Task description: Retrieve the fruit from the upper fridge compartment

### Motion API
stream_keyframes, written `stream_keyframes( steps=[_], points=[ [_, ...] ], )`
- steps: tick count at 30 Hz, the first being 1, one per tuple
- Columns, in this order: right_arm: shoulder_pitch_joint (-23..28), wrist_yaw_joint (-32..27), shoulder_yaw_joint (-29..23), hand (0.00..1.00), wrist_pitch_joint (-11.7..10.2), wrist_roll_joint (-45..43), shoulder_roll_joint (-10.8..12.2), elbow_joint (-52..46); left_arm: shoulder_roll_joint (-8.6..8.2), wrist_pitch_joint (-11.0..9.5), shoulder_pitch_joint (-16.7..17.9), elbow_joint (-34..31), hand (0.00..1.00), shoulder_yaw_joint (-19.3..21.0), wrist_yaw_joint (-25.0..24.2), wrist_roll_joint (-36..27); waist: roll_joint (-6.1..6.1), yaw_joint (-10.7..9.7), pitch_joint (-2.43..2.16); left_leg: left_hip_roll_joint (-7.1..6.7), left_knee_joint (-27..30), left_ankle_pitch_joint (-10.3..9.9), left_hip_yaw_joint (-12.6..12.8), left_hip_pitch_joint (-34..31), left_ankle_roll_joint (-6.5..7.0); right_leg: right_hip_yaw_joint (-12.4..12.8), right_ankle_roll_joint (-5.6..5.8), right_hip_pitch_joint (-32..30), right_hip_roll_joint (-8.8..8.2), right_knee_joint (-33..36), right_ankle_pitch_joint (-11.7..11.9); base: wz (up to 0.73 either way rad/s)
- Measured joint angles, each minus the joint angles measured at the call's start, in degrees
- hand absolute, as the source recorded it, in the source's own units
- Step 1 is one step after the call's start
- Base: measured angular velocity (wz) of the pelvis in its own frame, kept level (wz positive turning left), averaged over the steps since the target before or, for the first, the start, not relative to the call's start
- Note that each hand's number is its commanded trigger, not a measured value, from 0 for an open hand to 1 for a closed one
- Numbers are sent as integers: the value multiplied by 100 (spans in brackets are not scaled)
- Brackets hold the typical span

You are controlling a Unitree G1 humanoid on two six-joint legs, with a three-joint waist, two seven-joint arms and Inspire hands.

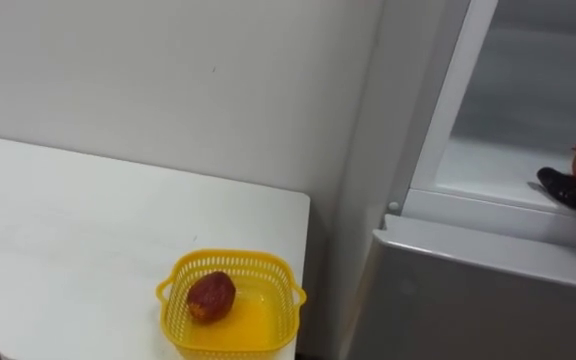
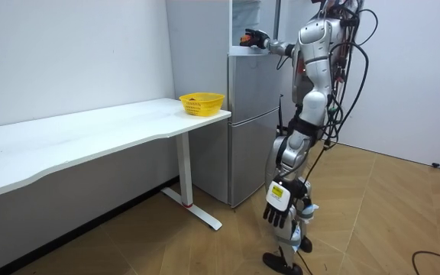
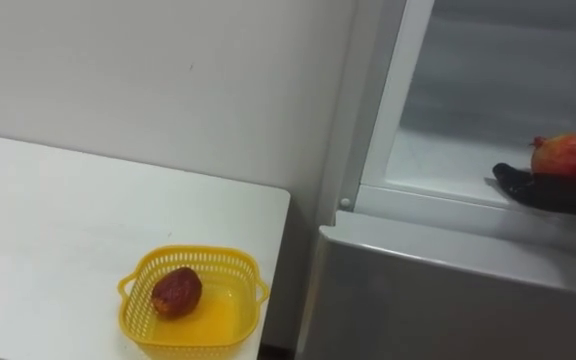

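Observation:
The upper fridge compartment [image 3: 458, 150] stands open. A red-yellow round fruit [image 3: 568, 156] sits on its white shelf near the front edge. My right hand [image 3: 550, 192] reaches in from the right, its dark fingers open at the fruit. In the room view I stand upright in front of the fridge [image 2: 250, 122] with that right hand [image 2: 256, 37] raised to the top compartment. My left hand [image 2: 279, 208] hangs by my leg with relaxed fingers.
A yellow basket [image 3: 193, 256] holding a dark red fruit [image 3: 176, 291] stands on the corner of the white table [image 3: 58, 220], left of the fridge. The closed lower fridge door [image 3: 448, 300] is below the open compartment. A white wall is behind.

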Motion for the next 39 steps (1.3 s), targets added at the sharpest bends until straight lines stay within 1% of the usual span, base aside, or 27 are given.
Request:
stream_keyframes(
  steps=[1,2,3,4,9,12,14,18,23,28,33,37,39],
  points=[
    [-2,46,5,61,7,2,-9,57,4,27,2,0,0,0,5,3,-12,11,-6,0,0,0,0,6,0,1,0,12,0,-5,0,0],
    [-2,104,8,76,23,6,-18,101,4,48,3,0,0,0,16,3,-26,17,0,-1,0,0,0,26,0,5,0,44,0,-15,0,0],
    [-2,138,13,85,34,6,-21,120,3,63,5,0,0,0,18,3,-32,17,0,-2,0,0,-1,36,0,7,0,59,0,-25,0,0],
    [-2,187,24,100,63,5,-21,133,4,78,8,0,0,1,19,3,-40,9,1,-5,1,0,-2,41,0,4,1,76,2,-64,0,3],
    [-2,375,49,100,66,-1,-77,170,8,98,0,-7,0,1,21,8,-38,4,-1,-8,-2,0,-8,46,0,1,7,94,3,-63,-4,0],
    [-13,543,89,100,-51,17,-136,306,11,98,2,0,0,-3,22,6,-38,12,0,-5,3,0,-8,60,0,-10,5,130,5,-51,-2,0],
    [-34,623,89,100,-85,66,-161,392,14,93,-4,0,0,-3,26,6,-39,14,0,-4,3,0,-11,69,0,-35,4,140,3,-51,-2,0],
    [-32,654,91,100,-100,47,-192,445,23,95,-9,7,0,-2,26,1,-47,13,5,-13,-1,0,-49,98,0,-68,8,123,-5,-66,-6,4],
    [-47,654,88,100,-113,44,-337,497,25,96,-20,7,0,-2,15,2,-63,32,4,-16,-5,0,-62,98,0,-88,10,125,-7,-74,-11,2],
    [-53,677,107,100,-107,-36,-342,492,39,95,-22,7,0,-9,13,0,-92,30,2,-15,-48,1,-61,132,-1,-87,11,148,-2,-77,-11,0],
    [-95,651,146,100,-74,-135,-342,493,62,94,-23,5,0,-20,33,0,-132,42,18,-16,-49,0,-62,133,0,-90,13,148,-4,-79,-13,0],
    [-207,629,329,100,-52,-227,-343,492,70,93,-26,19,0,-39,103,-3,-137,53,28,-17,-55,0,-68,135,-1,-86,19,149,-2,-81,-16,0],
    [-254,633,338,100,-47,-268,-343,489,71,93,-59,19,0,-64,104,-38,-129,45,34,-17,-55,0,-67,134,-1,-82,19,146,-2,-76,-16,0]
  ],
)
